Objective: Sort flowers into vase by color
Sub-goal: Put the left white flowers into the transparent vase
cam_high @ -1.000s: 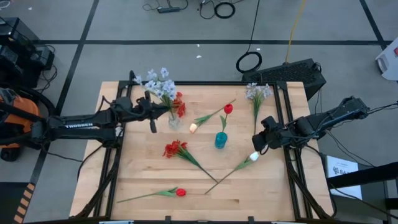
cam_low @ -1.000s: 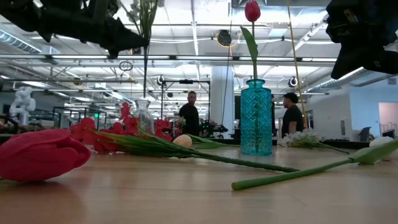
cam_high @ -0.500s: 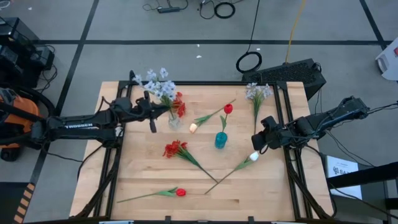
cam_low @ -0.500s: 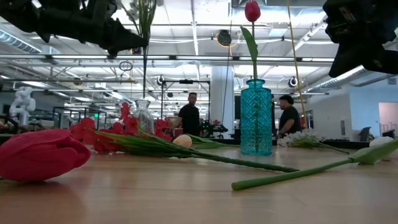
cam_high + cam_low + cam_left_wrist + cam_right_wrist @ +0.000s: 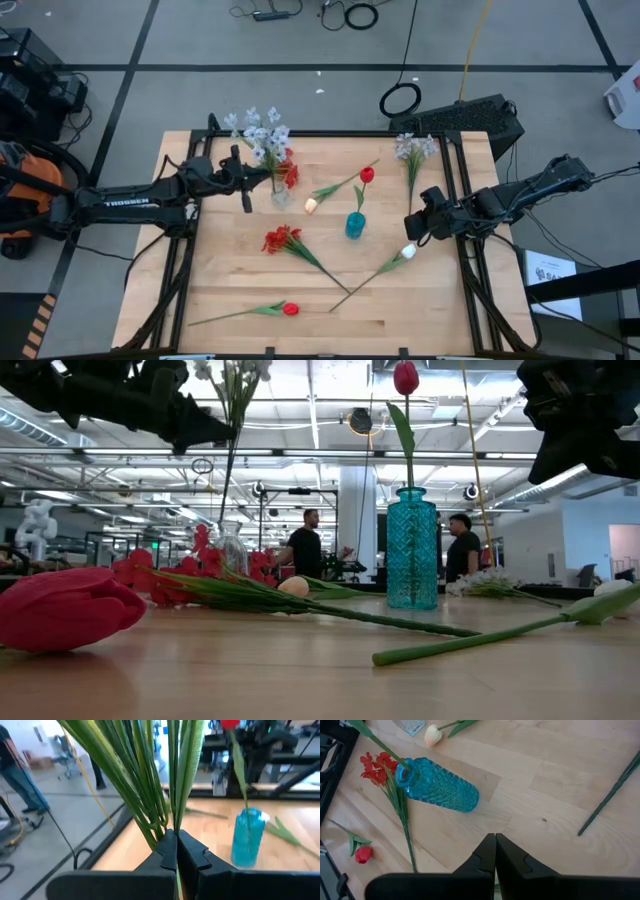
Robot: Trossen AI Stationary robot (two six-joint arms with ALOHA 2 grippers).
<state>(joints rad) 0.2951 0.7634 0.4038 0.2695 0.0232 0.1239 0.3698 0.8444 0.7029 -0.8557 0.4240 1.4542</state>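
Note:
My left gripper hangs over the far left of the table, shut on a pale blue-white spray. The spray's stem runs down toward the clear vase, which has a red cluster lying behind it. A blue vase holds a red tulip. On the table lie another red cluster, a red rosebud, two white buds and another pale spray. Above the right side, my right gripper is shut on nothing. My left gripper pinches the spray's bundle of green stems and leaves between its two shut fingers, below the flower heads. The fingers come level from the table's left and lie across the stem. The spray stands slightly tilted, heads up, with its stem hanging below the fingers.
Black frame rails run along the table's sides. Two people stand in the room beyond the far edge. Bare wood lies at the near right.
The spray in my left gripper has tipped. Its flower heads have swung toward the table's right, and the stem now slants instead of hanging straight. The gripper has stayed shut.

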